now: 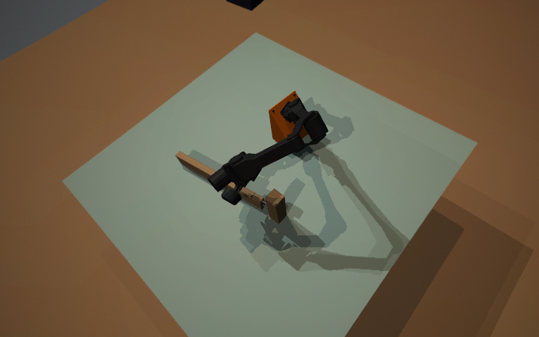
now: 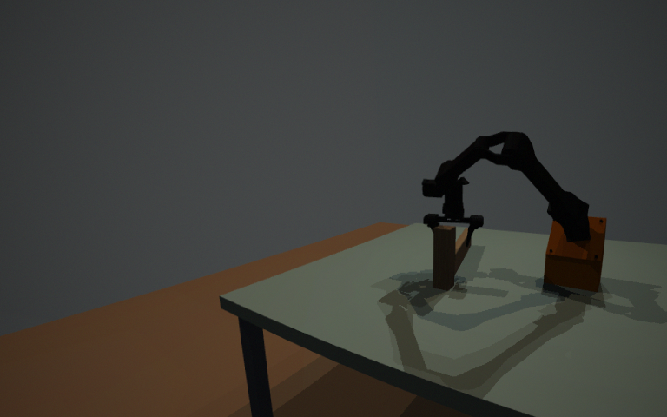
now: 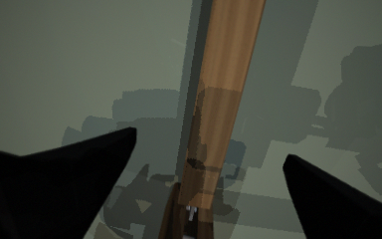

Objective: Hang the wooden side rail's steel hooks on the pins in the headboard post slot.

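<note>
The wooden side rail (image 1: pixel 198 166) lies flat on the pale green counter (image 1: pixel 130 206), its plain far end at the left and its hooked end just beside the upright headboard post (image 1: pixel 276 204) at the right. It is a long, narrow, straight-grained plank with small steel hooks (image 3: pixel 190 213) glinting at its end, and it looks stiff and fairly light. Held far from the hooks it would likely swing, so the best hold is across its narrow width near the hooked end. The claw (image 3: pixel 209 164) hangs there, spread wide with one finger on either side, gripping nothing.
</note>
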Controlling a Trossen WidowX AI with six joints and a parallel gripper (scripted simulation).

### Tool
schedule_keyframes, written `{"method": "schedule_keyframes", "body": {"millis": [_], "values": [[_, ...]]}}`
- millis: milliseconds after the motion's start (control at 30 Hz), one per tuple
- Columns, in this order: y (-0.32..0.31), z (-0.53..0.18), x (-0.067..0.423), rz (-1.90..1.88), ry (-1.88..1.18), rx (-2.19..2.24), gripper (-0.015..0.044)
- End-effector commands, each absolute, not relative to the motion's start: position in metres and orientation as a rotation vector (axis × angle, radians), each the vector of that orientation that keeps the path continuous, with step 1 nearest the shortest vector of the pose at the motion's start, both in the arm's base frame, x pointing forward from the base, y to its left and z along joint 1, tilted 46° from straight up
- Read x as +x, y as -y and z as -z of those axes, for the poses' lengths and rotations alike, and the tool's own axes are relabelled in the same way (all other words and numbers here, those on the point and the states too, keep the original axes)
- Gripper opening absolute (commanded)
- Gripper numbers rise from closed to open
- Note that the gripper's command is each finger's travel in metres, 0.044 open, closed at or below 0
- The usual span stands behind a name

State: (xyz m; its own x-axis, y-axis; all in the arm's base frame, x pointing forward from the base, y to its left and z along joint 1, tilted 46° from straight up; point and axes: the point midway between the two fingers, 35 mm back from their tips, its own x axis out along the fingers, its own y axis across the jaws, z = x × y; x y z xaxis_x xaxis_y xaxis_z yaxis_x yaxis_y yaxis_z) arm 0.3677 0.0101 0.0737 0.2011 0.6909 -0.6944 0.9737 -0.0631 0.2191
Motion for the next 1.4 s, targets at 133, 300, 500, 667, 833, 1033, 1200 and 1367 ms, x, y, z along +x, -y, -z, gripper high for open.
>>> {"method": "schedule_keyframes", "body": {"millis": [133,300,500,667,833,1033,1200,1367], "values": [[-0.017,-0.064,0.371,0.553,-1.552,1.825,0.044],[-0.023,-0.059,0.373,0.553,-1.552,1.825,0.044],[-0.029,-0.052,0.375,0.553,-1.552,1.825,0.044],[-0.035,-0.046,0.377,0.553,-1.552,1.825,0.044],[-0.041,-0.041,0.378,0.552,-1.552,1.825,0.044],[-0.048,-0.034,0.38,0.551,-1.552,1.826,0.044],[-0.053,-0.029,0.381,0.55,-1.553,1.827,0.044],[-0.058,-0.025,0.381,0.549,-1.553,1.828,0.044]]}}
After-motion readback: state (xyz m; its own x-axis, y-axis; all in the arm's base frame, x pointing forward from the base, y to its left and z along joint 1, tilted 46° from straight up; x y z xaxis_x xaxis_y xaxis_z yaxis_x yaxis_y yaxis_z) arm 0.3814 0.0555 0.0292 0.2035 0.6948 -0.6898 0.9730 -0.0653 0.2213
